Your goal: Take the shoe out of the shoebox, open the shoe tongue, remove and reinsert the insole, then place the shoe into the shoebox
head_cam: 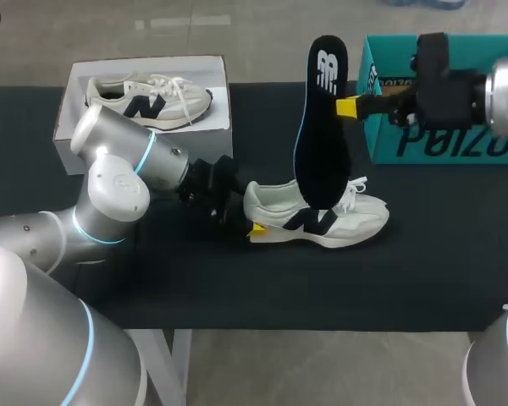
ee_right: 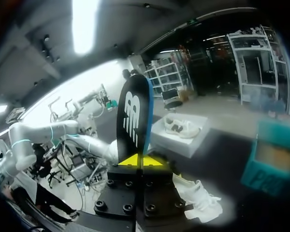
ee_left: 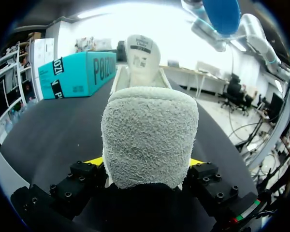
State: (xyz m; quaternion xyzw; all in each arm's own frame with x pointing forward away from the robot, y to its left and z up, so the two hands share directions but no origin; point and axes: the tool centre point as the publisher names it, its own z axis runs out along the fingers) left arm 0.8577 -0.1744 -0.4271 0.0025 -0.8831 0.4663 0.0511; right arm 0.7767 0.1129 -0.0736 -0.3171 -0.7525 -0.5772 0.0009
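Head view: both grippers loaded, shoe (head_cam: pixel 322 222) out of its box, insole (head_cam: pixel 320 127) out of the shoe.
Your left gripper (head_cam: pixel 254 228) is clamped across the shoe's heel, and the toe points away from it along the table (head_cam: pixel 195 288). Your right gripper (head_cam: pixel 347 107) pinches the insole's edge between closed tips. The insole hangs upright below this gripper, its lower end in the air, clear of the shoe. The white shoebox (head_cam: pixel 68 135) sits right beside the left gripper, apart only from the right one.
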